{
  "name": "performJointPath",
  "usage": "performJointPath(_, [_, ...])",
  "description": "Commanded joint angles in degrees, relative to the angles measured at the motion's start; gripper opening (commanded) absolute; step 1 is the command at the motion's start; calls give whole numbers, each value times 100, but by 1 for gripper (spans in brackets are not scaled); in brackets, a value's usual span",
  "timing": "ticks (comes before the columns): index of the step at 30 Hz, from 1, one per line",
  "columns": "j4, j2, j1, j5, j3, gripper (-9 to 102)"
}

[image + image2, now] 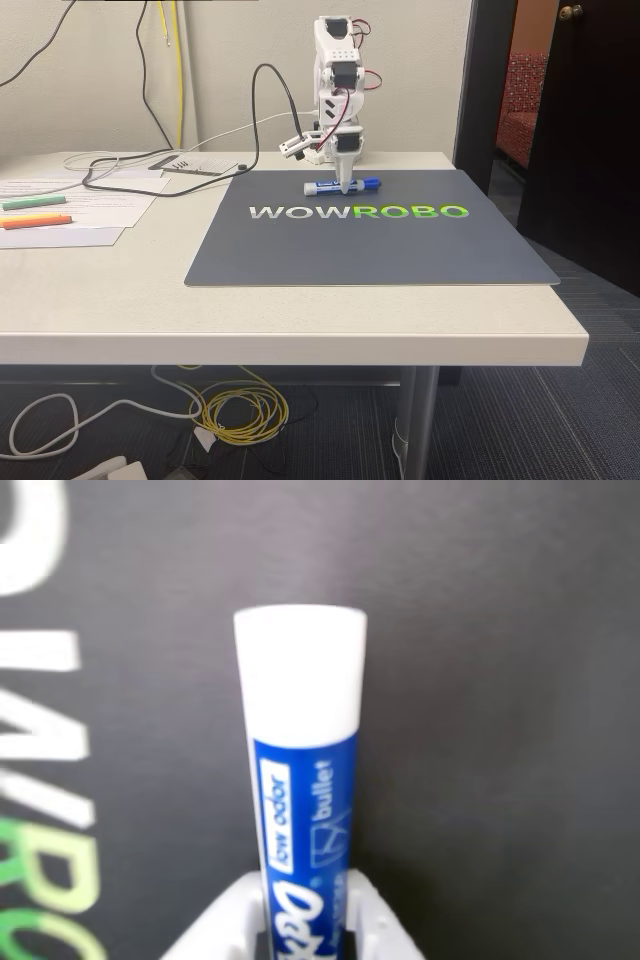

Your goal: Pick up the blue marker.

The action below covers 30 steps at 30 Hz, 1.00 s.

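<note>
grey mat (400,250), green marker (33,202), orange marker (36,221)

The grey mat (370,240) reads "WOWROBO"; the blue marker (300,780) label reads "low odor", "bullet".

Glossy plastic blue marker (300,780), matt dark mat (370,245), smooth pale table (300,320)

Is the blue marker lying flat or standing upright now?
Lying flat. In the fixed view the blue marker rests lengthwise on the dark mat, with the hand coming down over its middle.
</note>
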Motion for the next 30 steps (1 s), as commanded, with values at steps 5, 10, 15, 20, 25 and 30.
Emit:
performJointPath(5, [62,1582,26,26,-149,1])
performJointPath(10, [114,2241,0,316,-79,3])
performJointPath(15, [-536,3524,18,448,888,2])
performJointPath(20, [-976,4623,97,448,1819,2])
performJointPath(25, [-1371,5713,62,527,2646,2])
performJointPath(30, [-1468,6354,79,554,2918,2])
